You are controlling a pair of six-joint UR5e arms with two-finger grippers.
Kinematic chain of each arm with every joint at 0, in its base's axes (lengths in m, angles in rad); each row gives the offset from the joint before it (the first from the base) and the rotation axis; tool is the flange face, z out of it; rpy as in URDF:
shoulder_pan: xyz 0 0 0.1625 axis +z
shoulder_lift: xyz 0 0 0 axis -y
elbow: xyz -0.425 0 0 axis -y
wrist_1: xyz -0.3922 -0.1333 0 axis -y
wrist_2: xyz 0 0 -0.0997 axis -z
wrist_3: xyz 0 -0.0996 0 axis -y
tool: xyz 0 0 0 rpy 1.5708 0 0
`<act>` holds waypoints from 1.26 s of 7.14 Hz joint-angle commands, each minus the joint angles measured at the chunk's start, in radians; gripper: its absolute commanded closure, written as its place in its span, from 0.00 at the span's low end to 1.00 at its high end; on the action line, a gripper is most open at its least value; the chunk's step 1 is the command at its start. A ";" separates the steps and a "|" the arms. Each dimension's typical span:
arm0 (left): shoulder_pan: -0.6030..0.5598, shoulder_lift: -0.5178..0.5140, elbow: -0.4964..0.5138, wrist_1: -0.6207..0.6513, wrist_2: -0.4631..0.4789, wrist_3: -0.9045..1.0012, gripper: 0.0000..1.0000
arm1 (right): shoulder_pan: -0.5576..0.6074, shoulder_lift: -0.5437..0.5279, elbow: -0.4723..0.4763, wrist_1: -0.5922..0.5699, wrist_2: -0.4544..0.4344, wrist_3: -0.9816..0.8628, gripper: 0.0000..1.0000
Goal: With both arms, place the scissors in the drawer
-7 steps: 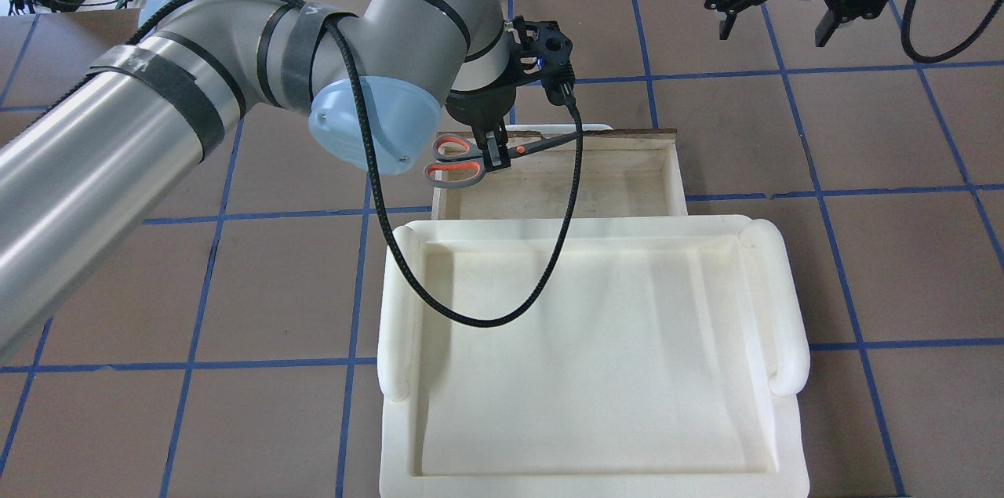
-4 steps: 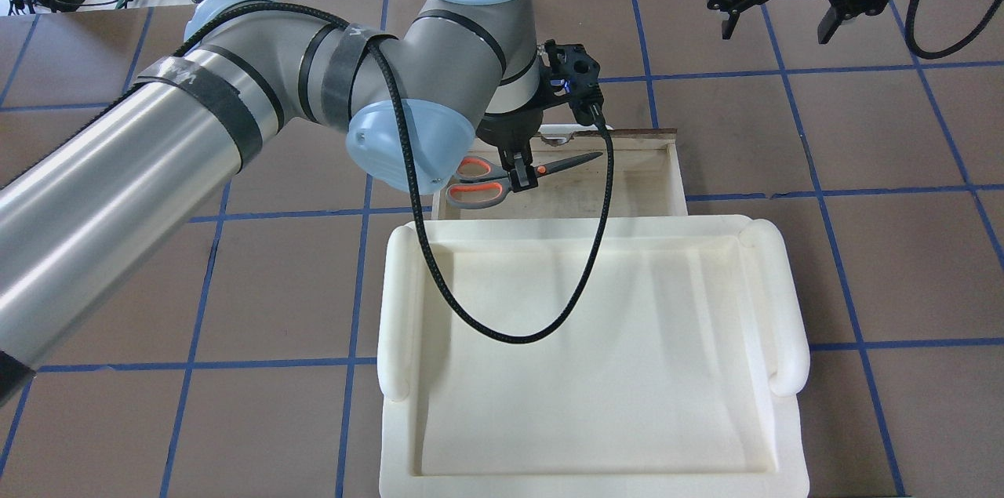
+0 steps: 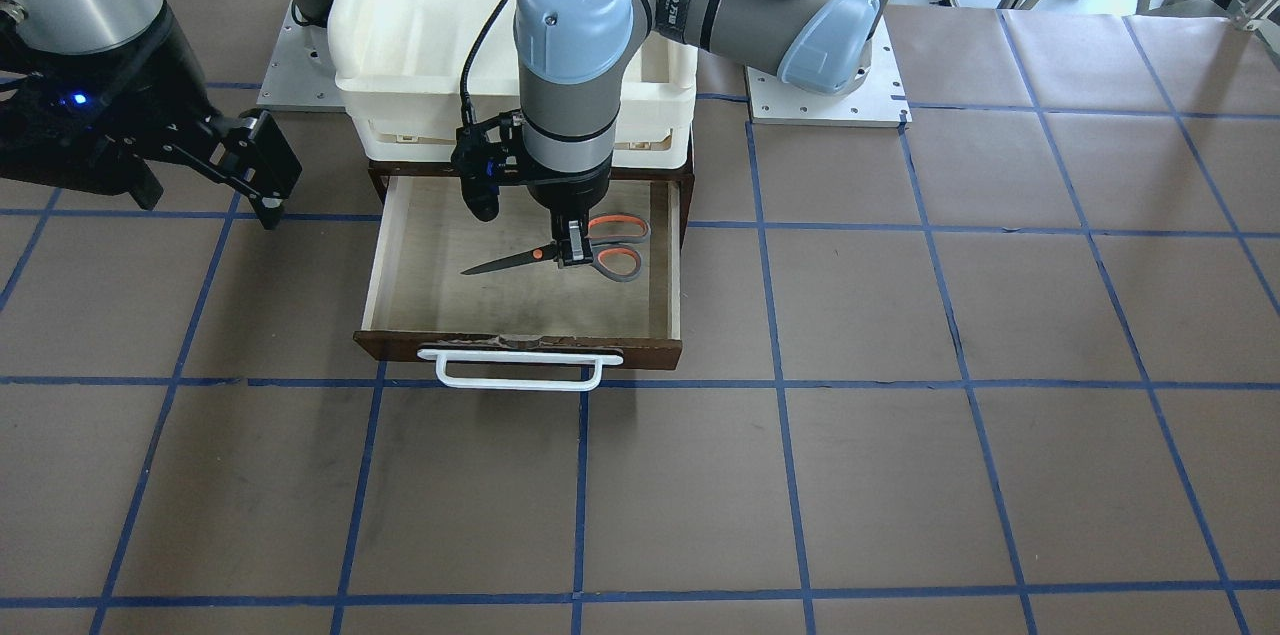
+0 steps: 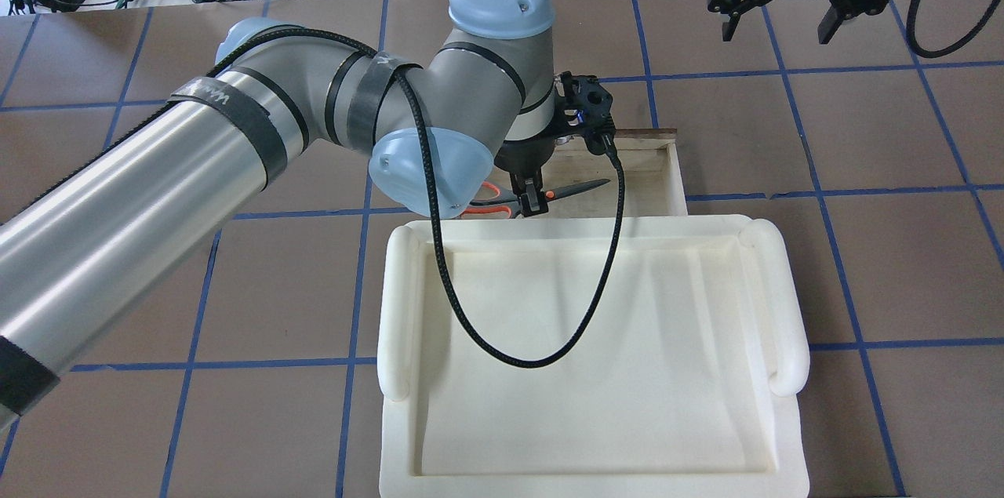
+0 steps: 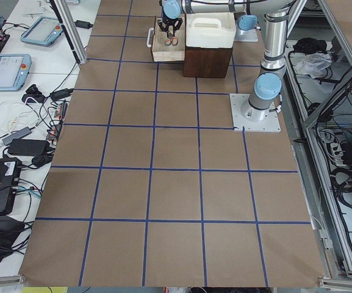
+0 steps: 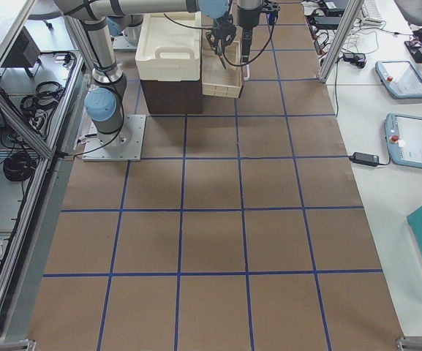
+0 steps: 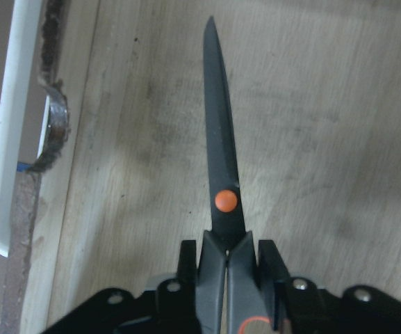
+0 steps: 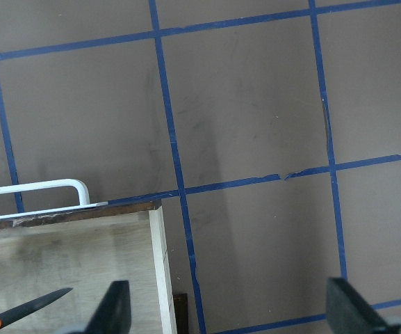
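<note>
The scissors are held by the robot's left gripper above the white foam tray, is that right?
Not quite. The left gripper does hold the scissors, but above the open drawer, not the white foam tray. The exterior front-facing view shows the pale drawer floor under them.

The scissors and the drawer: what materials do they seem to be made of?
The scissors: the blades look like dark matte metal, thin and pointed; the grey and orange finger loops are probably plastic. The drawer: wood, with a dark brown chipped front and a pale, unvarnished-looking, stained floor; its handle is glossy white, plastic or coated metal.
</note>
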 commanded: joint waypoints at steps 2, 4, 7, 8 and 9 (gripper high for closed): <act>-0.018 -0.022 -0.003 0.016 0.000 -0.001 1.00 | 0.000 0.000 0.001 -0.002 -0.002 -0.006 0.00; -0.021 -0.031 -0.003 0.019 0.000 -0.001 1.00 | 0.000 0.000 0.003 0.003 -0.002 -0.003 0.00; -0.034 -0.032 -0.040 0.062 0.004 -0.005 1.00 | 0.000 0.000 0.006 -0.003 -0.001 -0.005 0.00; -0.034 -0.032 -0.042 0.064 0.003 -0.003 1.00 | 0.000 0.000 0.006 -0.006 -0.001 -0.005 0.00; -0.034 -0.034 -0.043 0.064 0.003 -0.003 1.00 | 0.000 0.000 0.006 -0.005 -0.001 -0.005 0.00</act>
